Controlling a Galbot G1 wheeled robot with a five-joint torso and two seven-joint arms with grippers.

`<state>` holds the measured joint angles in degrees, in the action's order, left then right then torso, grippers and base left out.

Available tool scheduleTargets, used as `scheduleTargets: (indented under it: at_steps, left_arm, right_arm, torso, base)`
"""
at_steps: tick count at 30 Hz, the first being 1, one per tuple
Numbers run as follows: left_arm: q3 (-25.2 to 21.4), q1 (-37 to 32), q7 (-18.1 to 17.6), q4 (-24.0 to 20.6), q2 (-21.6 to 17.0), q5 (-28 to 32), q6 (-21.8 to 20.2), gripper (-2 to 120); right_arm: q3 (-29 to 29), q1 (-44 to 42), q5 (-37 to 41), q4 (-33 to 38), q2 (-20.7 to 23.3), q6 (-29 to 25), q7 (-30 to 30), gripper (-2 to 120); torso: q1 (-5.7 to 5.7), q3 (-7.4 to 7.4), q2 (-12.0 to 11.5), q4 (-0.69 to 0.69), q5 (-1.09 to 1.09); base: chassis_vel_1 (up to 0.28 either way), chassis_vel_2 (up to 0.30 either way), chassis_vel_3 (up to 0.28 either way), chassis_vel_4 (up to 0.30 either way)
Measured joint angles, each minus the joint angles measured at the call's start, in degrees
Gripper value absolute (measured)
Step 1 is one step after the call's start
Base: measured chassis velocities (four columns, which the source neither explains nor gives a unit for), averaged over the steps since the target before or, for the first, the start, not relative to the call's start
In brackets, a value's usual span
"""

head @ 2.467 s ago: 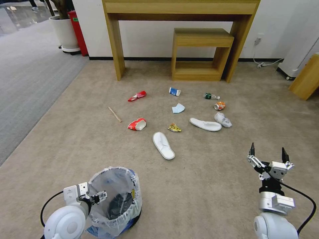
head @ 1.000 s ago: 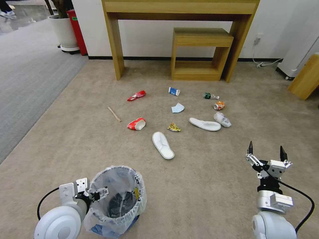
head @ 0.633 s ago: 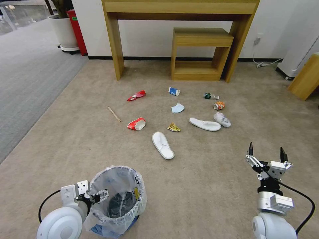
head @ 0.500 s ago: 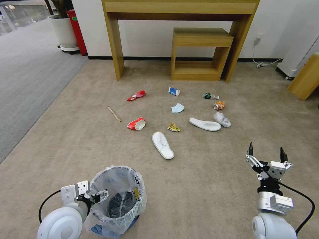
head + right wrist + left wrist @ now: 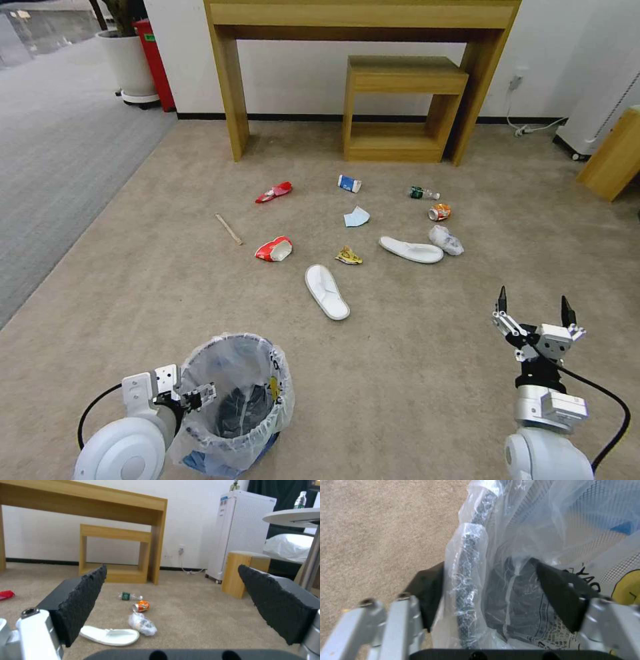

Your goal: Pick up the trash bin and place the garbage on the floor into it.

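Floor (image 5: 167,267) beige, litter-strewn. Desk (image 5: 363,73) against wall. Bin (image 5: 233,400) nearest of all to the robot, far from the desk; left gripper (image 5: 190,398) at its rim, jaws spread astride rim, not clamped. Right gripper (image 5: 533,312) over bare carpet, jaws spread, empty. Slippers (image 5: 327,291), cups (image 5: 274,249), can (image 5: 440,212) between bin and desk.

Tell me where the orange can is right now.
In the head view, the orange can lies on the floor, right of centre, between the small bottle and the white wad.
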<state>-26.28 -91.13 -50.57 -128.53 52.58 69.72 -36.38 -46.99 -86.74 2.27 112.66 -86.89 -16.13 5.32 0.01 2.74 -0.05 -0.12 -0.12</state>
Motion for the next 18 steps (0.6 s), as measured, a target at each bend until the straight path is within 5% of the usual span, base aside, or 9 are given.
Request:
scheduleTargets:
  at_steps: [18]
  left_arm:
    - [0.68, 0.06, 0.33, 1.8, 1.21, -0.05, 0.08, 0]
  right_arm:
    - [-0.11, -0.22, -0.2, -1.08, 0.04, -1.11, -0.08, 100]
  torso:
    - [0.0, 0.0, 0.0, 0.0, 0.0]
  base:
    - [0.0, 0.0, 0.0, 0.0]
